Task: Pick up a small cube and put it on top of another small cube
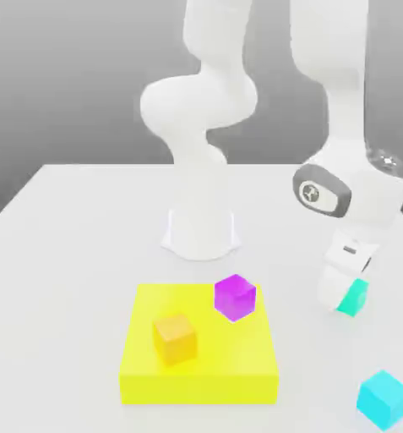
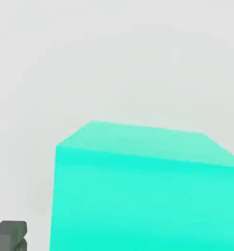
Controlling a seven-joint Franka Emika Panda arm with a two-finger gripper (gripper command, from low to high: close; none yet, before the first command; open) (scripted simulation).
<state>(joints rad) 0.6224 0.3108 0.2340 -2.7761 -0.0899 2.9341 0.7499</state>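
The small teal cube [image 1: 355,298] rests on the white table at the exterior view's right. My gripper [image 1: 343,293] is down at it, the white hand covering the cube's left part. In the hand view the teal cube [image 2: 143,191] looms close between my fingers, and one dark fingertip [image 2: 8,236] stands off its side with a gap, so the gripper [image 2: 123,242] is open around it. The small magenta cube [image 1: 235,297] sits tilted at the far right corner of a yellow slab [image 1: 196,376].
An orange cube [image 1: 175,338] sits on the yellow slab. A lighter sky-cyan cube [image 1: 383,399] lies near the front at the exterior view's right. The arm's white base [image 1: 201,228] stands behind the slab.
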